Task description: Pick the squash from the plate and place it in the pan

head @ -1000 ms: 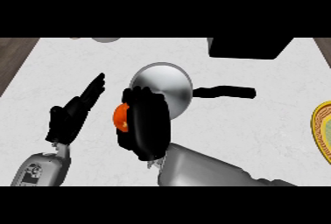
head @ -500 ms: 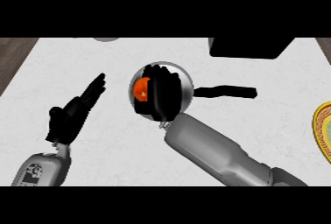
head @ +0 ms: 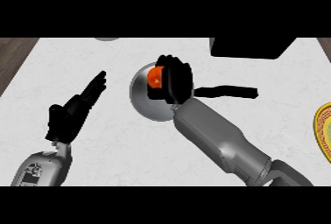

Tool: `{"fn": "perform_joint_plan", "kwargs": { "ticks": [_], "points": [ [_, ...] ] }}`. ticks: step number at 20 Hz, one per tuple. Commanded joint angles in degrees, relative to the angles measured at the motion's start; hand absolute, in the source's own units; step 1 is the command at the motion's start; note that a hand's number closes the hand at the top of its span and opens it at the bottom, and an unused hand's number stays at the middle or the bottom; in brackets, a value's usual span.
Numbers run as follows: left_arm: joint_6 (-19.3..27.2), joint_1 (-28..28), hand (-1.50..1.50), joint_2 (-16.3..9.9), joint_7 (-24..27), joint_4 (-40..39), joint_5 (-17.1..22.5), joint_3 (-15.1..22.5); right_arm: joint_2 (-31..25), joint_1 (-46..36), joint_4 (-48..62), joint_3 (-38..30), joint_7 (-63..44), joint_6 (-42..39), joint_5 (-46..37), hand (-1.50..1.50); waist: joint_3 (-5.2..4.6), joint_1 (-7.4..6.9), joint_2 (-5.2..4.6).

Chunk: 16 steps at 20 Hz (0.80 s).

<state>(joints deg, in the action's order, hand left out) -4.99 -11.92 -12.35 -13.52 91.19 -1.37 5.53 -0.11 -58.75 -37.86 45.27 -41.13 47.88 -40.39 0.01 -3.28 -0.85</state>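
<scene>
The right hand is curled around the orange squash, over the silver pan at its 12 o'clock side. The squash looks hard, smooth and maybe slippery, best held around its middle. The left hand rests spread at 9 o'clock.

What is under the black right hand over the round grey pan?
The orange squash shows beneath the black right hand, above the round grey pan. The hand hides part of it, so contact with the pan is unclear.
</scene>
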Motion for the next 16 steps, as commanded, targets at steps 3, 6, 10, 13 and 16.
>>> {"fn": "perform_joint_plan", "kwargs": {
  "ticks": [3, 6, 10, 13, 16],
  "points": [
    [0.45, 1.29, 0.0, 1.48, -0.6, 1.24, -0.74, 1.71, 0.11, 0.39, 7.12, -6.51, -1.07, -10.17, 10.81, -1.5, 0.02, -0.33, -0.21],
    [-0.31, -0.65, 0.0, -0.08, 0.37, 0.74, -1.02, 0.41, 0.11, -0.1, 11.16, -9.84, 7.76, -8.51, 15.38, -1.5, 0.08, -1.57, -0.94],
    [0.05, 0.85, 0.0, 0.91, 2.47, 0.37, -2.45, 2.03, 0.11, -1.07, 12.04, -14.83, 16.97, -5.6, 19.83, -1.5, 0.12, -2.17, -1.22],
    [-0.24, 0.11, 0.0, 0.9, 2.32, -0.8, -1.03, 0.5, 0.11, 0.25, 9.55, -20.04, 25.28, -3.04, 24.36, -1.5, 0.18, -1.04, -1.25],
    [-0.42, 1.25, 0.0, 0.37, 2.74, -0.11, -1.05, 0.19, -0.54, 1.22, 7.0, -24.85, 32.31, 1.23, 28.03, -1.5, 0.23, -1.18, -1.32]
  ]
}}
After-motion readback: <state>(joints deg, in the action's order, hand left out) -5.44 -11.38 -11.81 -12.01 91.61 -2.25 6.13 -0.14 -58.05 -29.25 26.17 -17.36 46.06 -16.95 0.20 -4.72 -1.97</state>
